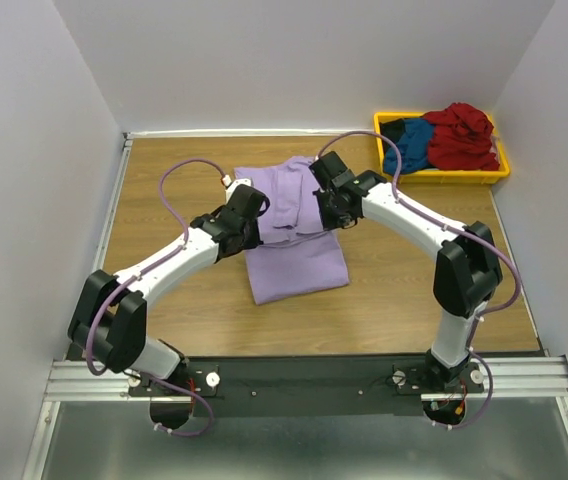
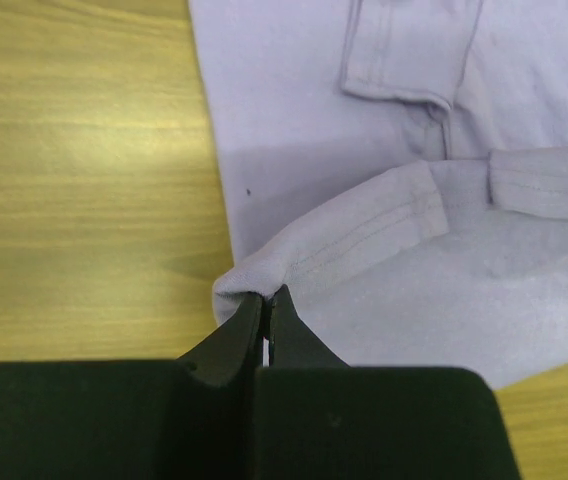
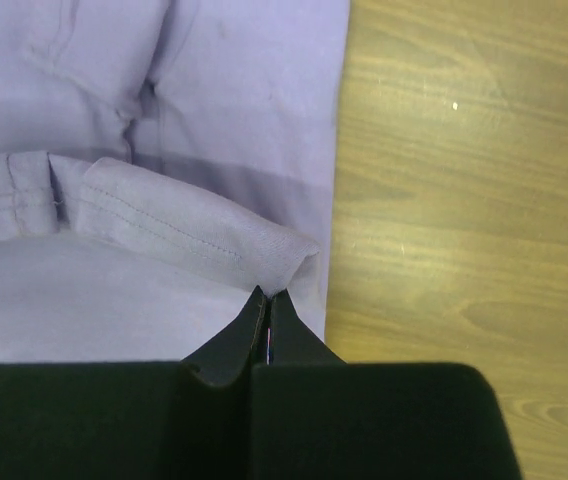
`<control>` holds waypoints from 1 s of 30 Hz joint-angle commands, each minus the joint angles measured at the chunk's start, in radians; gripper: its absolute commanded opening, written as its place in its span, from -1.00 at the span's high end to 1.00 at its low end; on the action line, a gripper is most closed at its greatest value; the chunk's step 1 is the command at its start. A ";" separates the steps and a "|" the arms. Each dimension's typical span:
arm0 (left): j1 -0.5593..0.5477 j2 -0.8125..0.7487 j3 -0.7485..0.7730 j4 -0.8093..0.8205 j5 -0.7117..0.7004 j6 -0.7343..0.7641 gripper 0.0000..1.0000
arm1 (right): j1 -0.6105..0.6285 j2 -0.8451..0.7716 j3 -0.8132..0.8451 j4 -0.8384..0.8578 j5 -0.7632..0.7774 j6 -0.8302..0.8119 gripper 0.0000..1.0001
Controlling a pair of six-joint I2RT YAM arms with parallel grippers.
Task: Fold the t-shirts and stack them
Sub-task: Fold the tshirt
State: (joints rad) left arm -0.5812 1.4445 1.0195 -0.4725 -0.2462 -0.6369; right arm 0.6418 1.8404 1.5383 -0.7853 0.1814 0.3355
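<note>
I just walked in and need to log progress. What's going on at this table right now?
Two robot arms are mid-fold on a lavender t-shirt on the wooden table. The left hand and right hand are each shut on one end of a stitched edge, held doubled over the rest of the shirt. More t-shirts, red, blue and black, sit heaped in the yellow bin at the far right, unfolded.
</note>
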 commanded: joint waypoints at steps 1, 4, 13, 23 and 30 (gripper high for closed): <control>0.027 0.033 0.011 0.078 -0.059 0.048 1.00 | -0.022 0.045 0.065 0.034 0.039 -0.042 0.99; 0.040 0.047 0.007 0.118 -0.054 0.055 1.00 | -0.037 0.060 0.074 0.049 0.043 -0.052 0.99; 0.063 0.148 0.014 0.215 -0.088 0.078 1.00 | -0.080 0.122 0.083 0.110 0.030 -0.062 0.99; 0.078 0.238 0.013 0.285 -0.107 0.098 0.88 | -0.102 0.189 0.060 0.178 0.035 -0.073 0.87; 0.078 0.218 0.016 0.281 -0.100 0.111 -0.05 | -0.102 0.168 0.054 0.176 -0.009 -0.064 0.35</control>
State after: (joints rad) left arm -0.5095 1.6905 1.0195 -0.2207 -0.3084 -0.5388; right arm 0.5476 2.0205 1.6012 -0.6369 0.1890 0.2718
